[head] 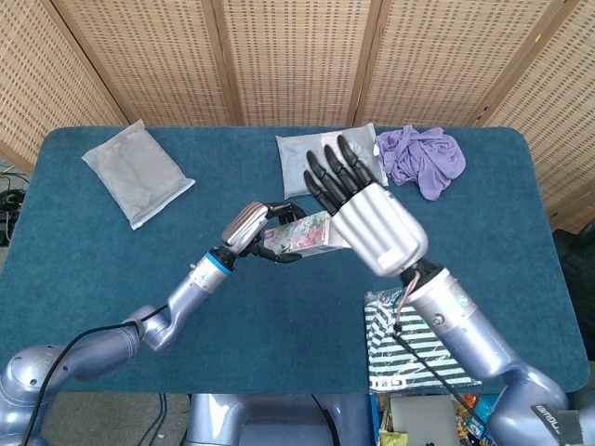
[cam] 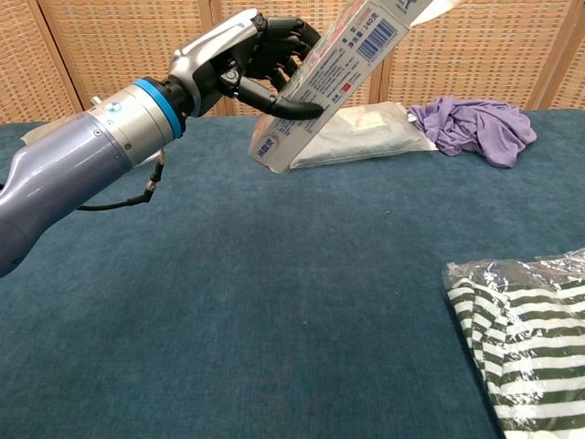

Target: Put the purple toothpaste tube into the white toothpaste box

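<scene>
My left hand (head: 253, 226) grips the white toothpaste box (head: 302, 235) near its lower end and holds it up off the table. In the chest view the box (cam: 334, 78) slants up to the right, barcode side showing, with the left hand (cam: 239, 57) wrapped around it. My right hand (head: 367, 209) hovers at the box's right end with its fingers stretched out and apart, holding nothing, and it covers that end in the head view. The chest view does not show the right hand. No purple toothpaste tube shows in either view.
A grey pouch (head: 139, 174) lies at the back left of the blue table (head: 279, 307). A clear bag (head: 330, 158) and a crumpled purple cloth (head: 423, 158) lie at the back. A bagged striped garment (head: 409, 348) sits at the front right edge.
</scene>
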{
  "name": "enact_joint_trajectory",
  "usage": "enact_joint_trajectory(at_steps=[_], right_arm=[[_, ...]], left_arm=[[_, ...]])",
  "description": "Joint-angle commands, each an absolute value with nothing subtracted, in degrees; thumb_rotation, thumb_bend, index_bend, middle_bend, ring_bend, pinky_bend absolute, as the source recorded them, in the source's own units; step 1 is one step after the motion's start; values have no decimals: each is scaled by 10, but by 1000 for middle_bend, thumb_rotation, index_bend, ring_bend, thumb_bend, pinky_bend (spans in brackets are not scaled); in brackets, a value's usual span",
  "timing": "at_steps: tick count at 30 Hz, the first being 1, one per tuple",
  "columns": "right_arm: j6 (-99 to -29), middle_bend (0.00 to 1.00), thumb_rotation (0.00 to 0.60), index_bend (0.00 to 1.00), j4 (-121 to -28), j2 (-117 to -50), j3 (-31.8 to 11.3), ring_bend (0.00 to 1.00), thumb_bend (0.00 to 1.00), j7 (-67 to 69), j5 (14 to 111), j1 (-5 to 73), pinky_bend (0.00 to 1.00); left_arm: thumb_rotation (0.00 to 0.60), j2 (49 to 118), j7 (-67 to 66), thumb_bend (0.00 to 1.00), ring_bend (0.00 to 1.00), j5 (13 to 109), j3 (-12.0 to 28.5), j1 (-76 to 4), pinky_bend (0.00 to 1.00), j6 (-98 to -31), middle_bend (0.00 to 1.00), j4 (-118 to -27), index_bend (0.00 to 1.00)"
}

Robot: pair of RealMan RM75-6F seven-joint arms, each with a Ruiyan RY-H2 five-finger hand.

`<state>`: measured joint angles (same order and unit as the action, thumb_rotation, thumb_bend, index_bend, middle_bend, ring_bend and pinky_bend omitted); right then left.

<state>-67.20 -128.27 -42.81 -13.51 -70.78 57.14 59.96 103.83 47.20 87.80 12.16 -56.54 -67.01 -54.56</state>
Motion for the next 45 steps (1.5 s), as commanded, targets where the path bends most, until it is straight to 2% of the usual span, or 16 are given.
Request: enact_joint_trajectory(at_steps=[1,8,18,28,30,31,32,33,35,36,38,45], right_arm=[[-680,0,600,0,-1247,-405,-136,0,0,-653,588,570,0],[-666,0,600,0,-1077,-417,-114,0,0,-392,669,481,0],[-656,0,600,0,-871,-547,-56,0,0,-160,728,386,0],[-663,0,600,0,-783,-617,-33,0,0,-59,778,344,0],[-667,0,600,0,-777,-620,-33,0,0,-53,784,341,0],[-669,0,600,0,-775,-621,-33,0,0,-50,787,339,0],[-672,0,600,0,-773,-623,-34,0,0,-45,790,337,0],[-674,0,600,0,-771,-623,-35,0,0,-41,793,335,0],[-680,0,600,0,-771,-623,-36,0,0,-33,799,330,0],[-683,0,600,0,-771,-622,-37,0,0,-29,802,327,0],[-697,0,600,0,-779,-618,-39,0,0,-22,808,318,0],[-748,0,600,0,-819,-599,-42,0,0,-57,816,280,0]], left_arm=[[600,1034,472,263,481,878,118,-562,501,-670,513,-543,590],[600,992,432,262,481,899,72,-538,501,-659,513,-527,590],[600,969,359,263,481,901,23,-505,501,-622,513,-512,590],[600,984,281,263,476,873,17,-506,496,-547,511,-502,590],[600,987,274,263,379,869,17,-506,427,-537,432,-501,581],[600,987,271,262,318,867,17,-506,383,-532,375,-501,559],[600,988,267,262,217,865,16,-507,306,-525,267,-501,496],[600,989,261,262,123,863,16,-507,229,-519,155,-502,396],[600,989,252,263,24,857,18,-507,120,-510,32,-507,210],[600,987,248,263,3,853,21,-507,66,-505,4,-515,112],[600,976,245,263,0,850,27,-502,12,-517,0,-543,17],[600,885,177,263,0,834,45,-450,0,-603,0,-674,0]])
